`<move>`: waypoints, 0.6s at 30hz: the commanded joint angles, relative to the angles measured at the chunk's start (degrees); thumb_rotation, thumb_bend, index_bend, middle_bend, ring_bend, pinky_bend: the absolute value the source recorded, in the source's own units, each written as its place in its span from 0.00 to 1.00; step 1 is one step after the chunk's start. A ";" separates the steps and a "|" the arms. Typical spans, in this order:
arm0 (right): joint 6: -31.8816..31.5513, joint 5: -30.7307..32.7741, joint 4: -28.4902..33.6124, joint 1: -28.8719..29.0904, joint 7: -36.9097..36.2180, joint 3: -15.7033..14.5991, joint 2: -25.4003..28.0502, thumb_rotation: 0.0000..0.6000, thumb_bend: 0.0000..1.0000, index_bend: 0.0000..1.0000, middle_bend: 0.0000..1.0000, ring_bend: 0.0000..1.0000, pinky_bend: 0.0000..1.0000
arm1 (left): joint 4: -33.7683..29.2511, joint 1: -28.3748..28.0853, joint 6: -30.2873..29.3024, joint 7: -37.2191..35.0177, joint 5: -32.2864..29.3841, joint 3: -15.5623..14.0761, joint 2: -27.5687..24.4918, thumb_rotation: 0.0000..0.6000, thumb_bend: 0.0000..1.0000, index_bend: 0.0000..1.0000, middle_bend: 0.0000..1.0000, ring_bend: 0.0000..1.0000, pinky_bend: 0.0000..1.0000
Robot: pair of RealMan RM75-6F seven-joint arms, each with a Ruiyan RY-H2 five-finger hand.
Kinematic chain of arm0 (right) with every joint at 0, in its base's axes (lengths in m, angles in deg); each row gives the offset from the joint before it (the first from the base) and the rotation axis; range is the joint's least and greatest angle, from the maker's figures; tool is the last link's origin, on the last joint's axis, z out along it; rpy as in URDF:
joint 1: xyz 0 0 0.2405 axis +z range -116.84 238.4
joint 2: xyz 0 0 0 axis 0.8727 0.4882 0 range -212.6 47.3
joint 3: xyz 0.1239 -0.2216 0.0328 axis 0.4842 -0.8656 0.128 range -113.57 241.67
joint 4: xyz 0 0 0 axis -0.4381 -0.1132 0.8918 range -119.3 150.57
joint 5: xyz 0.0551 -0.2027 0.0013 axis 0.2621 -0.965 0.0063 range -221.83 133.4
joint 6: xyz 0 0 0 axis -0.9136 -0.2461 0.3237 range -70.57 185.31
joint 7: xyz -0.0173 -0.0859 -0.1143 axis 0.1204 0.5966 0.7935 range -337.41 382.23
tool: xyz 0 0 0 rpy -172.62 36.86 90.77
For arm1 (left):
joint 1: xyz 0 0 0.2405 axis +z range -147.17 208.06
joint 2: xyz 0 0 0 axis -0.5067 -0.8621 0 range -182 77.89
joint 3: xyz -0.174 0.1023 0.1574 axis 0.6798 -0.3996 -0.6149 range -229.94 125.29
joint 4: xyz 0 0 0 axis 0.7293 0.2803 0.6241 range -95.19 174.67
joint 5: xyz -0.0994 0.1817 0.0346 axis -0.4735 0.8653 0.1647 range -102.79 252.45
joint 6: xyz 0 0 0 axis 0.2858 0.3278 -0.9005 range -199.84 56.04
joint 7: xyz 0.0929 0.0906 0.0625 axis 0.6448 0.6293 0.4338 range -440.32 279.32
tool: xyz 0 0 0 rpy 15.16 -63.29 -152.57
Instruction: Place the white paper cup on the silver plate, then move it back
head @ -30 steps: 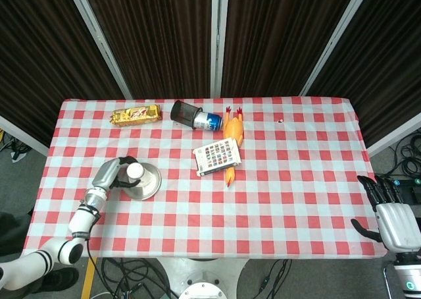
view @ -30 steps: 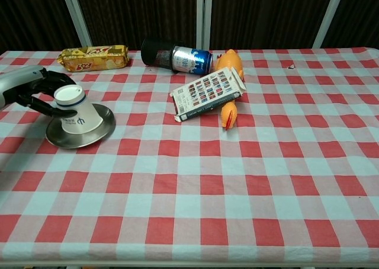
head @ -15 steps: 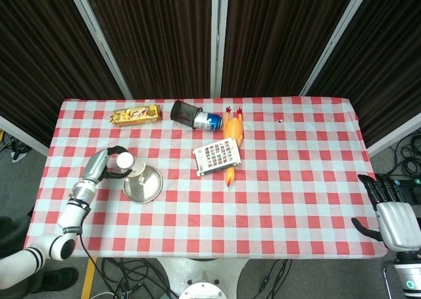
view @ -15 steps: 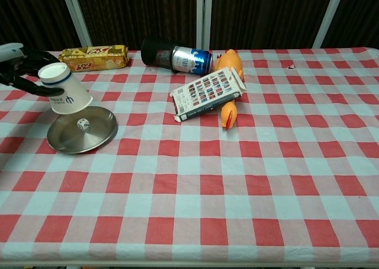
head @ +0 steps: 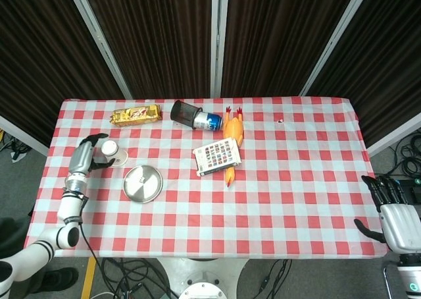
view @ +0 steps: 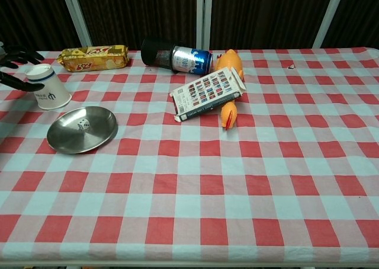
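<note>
White paper cup (view: 49,90) stands upside down, tilted a little, at the far left of the table (view: 249,162), just beyond the silver plate (view: 82,128) and apart from it. The left hand (head: 87,155) has its dark fingers (view: 16,82) spread open about the cup's upper part; whether the cup's rim rests on the cloth I cannot tell.

Paper this thin is light and gives under pressure, so I judge that a hard squeeze would dent the wall. The stiffest place to hold is near the closed base, now uppermost, where the fingers stand open. Being so light, it may tip or skid when let go.

Inverted, the cup holds nothing that shows. The plate lies bare, only a small mark at its middle. A dark mesh pot (view: 155,51) lies on its side at the far middle, with a blue can (view: 190,59) partly inside its mouth.

The right hand (head: 398,215) hangs off the near right table corner, fingers apart, holding nothing.
</note>
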 commanded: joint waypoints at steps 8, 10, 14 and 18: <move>0.62 1.71 -1.80 -0.38 -2.40 0.04 -0.74 1.00 0.13 0.05 0.11 0.00 0.00 | -15.34 11.04 -21.24 15.96 6.42 -4.69 -11.93 1.00 0.23 0.19 0.16 0.08 0.08; 1.11 1.50 -2.11 -0.15 -2.89 -0.08 -1.11 1.00 0.13 0.05 0.11 0.00 0.00 | -19.74 13.54 -23.89 18.50 7.38 -6.38 -14.35 1.00 0.22 0.19 0.17 0.08 0.08; 1.51 0.96 -2.56 0.21 -2.97 -0.15 -1.57 1.00 0.13 0.05 0.11 0.00 0.00 | -28.31 17.54 -27.23 21.68 8.66 -9.16 -18.98 1.00 0.22 0.21 0.17 0.08 0.08; 1.26 1.00 -2.71 0.31 -2.85 0.14 -2.25 1.00 0.13 0.06 0.11 0.00 0.00 | -34.78 20.87 -31.42 25.01 9.79 -10.82 -21.67 1.00 0.22 0.22 0.17 0.08 0.08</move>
